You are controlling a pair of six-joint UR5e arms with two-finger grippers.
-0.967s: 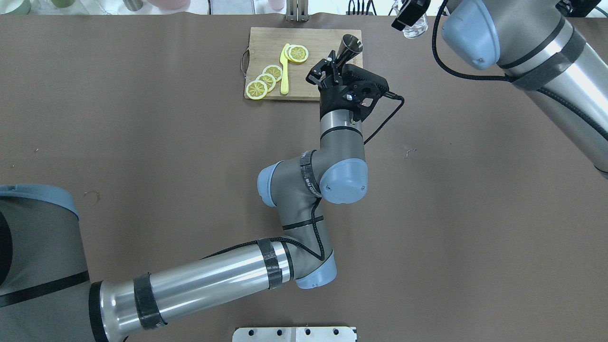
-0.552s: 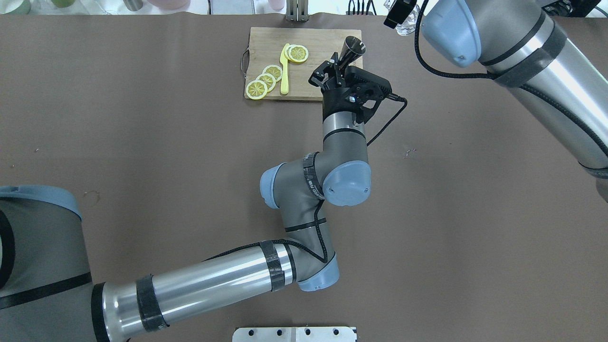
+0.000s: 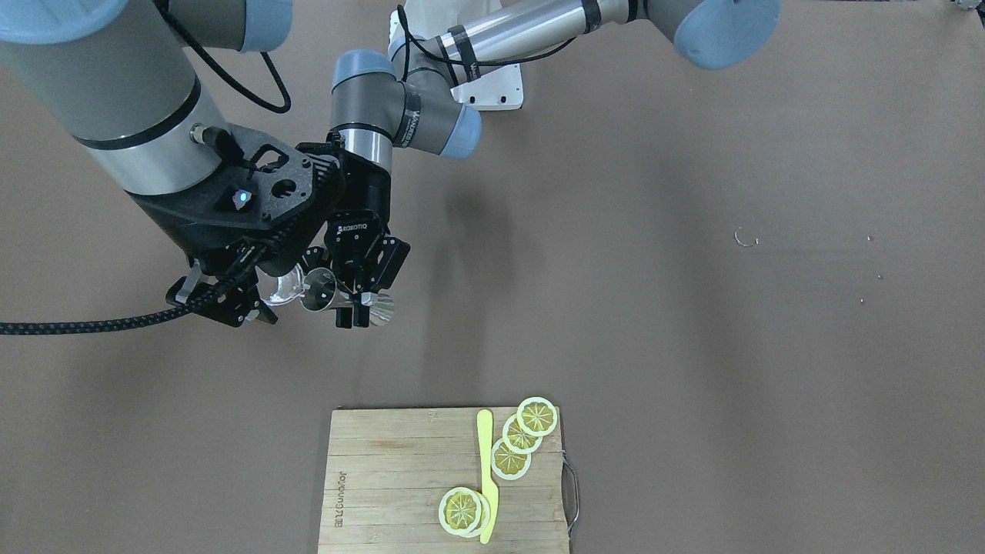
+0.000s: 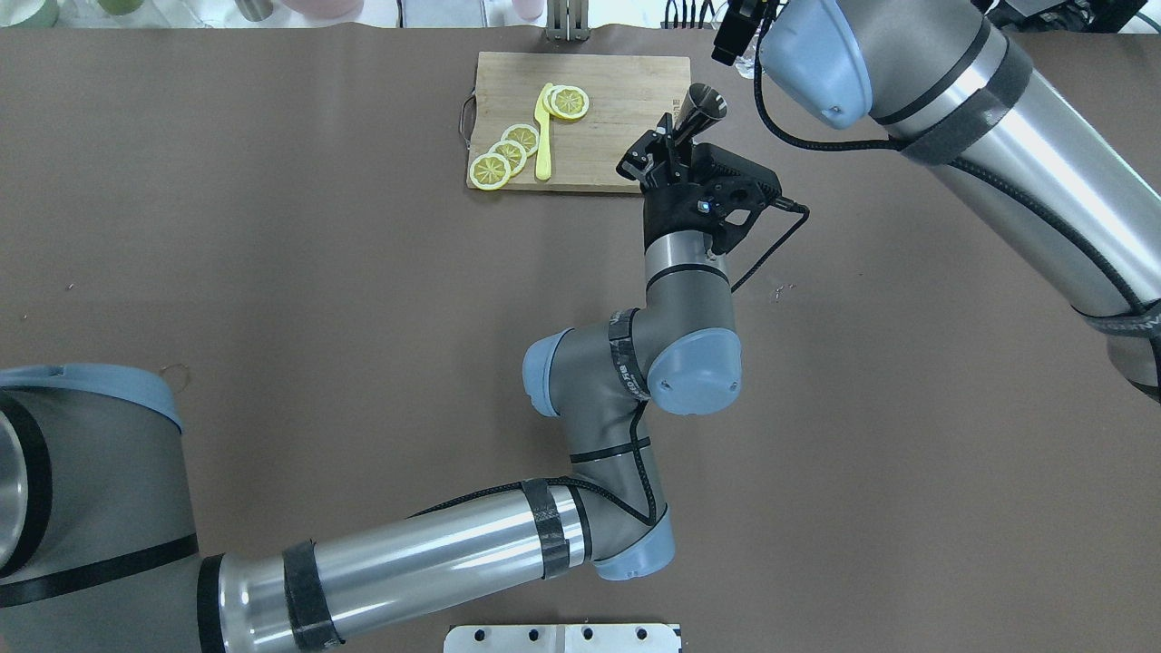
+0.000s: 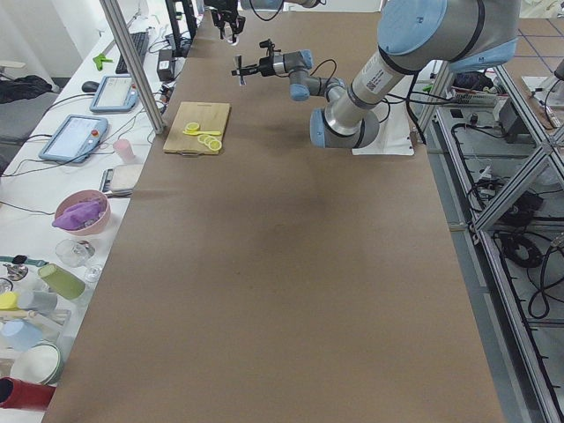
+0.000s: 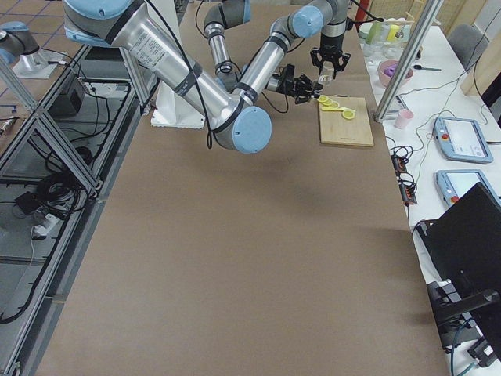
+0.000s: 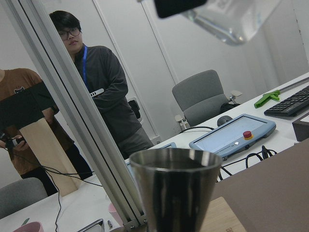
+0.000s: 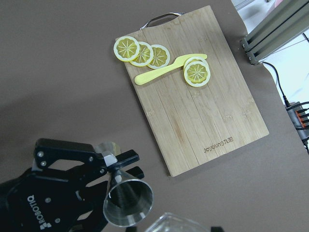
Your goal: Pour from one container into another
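Silver-grey hourglass metal jigger point(image 3: 318, 292), clenched in L claw point(image 3: 352, 309), has swung over beside small clear glass cup point(image 3: 280, 285), which R claw point(image 3: 248, 298) grips; pour looks imminent.

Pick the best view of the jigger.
Right wrist-mounted: the jigger shows its open mouth and its waist clamped in the left gripper. Front-facing shows it smaller, beside the glass; overhead, one cone; left wrist, just one cone; side views, tiny.
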